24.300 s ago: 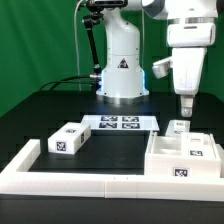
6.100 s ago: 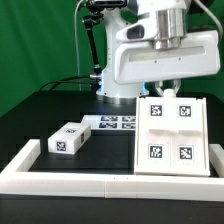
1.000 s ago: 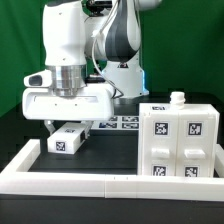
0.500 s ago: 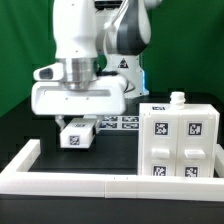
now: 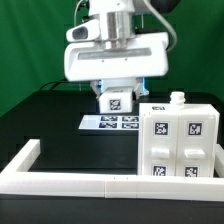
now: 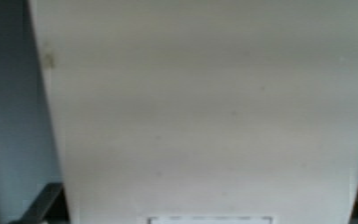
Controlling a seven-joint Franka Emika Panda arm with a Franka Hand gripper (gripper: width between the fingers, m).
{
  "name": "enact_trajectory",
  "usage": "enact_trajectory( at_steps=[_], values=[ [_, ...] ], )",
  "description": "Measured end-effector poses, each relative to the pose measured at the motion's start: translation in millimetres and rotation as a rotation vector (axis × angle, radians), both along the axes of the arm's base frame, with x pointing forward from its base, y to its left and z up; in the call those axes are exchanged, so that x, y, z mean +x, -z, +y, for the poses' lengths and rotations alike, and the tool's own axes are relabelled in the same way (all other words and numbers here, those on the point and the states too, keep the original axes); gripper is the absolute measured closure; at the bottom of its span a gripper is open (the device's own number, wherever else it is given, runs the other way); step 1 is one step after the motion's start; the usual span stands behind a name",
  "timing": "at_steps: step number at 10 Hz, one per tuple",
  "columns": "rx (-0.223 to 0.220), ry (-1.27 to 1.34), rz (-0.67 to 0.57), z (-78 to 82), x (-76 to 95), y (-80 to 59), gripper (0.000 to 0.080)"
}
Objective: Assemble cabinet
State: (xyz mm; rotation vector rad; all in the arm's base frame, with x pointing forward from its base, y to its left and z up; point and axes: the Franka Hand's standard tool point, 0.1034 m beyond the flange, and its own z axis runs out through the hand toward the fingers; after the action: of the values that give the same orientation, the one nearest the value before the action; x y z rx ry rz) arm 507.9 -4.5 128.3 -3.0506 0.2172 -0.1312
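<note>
The cabinet (image 5: 180, 140) stands upright at the exterior view's right, a white box with four marker tags on its front and a small knob on top. My gripper (image 5: 115, 95) is shut on a small white block with a marker tag (image 5: 116, 101) and holds it in the air above the marker board (image 5: 112, 123), to the left of the cabinet's top. In the wrist view the block's white face (image 6: 202, 110) fills nearly the whole picture, with dark fingers (image 6: 39, 205) at its sides.
A low white border frame (image 5: 70, 183) runs along the front and up the exterior view's left. The robot base stands behind the gripper. The table is black, with a green backdrop behind.
The gripper took the small white block from the table at the left, lifted it, and carried it to the right and up toward the cabinet.
</note>
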Motion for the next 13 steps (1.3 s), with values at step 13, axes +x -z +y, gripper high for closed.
enact_trajectory(
  at_steps=[13],
  values=[
    [-0.006, -0.080, 0.003, 65.5, 97.1, -38.4, 0.0256]
  ],
)
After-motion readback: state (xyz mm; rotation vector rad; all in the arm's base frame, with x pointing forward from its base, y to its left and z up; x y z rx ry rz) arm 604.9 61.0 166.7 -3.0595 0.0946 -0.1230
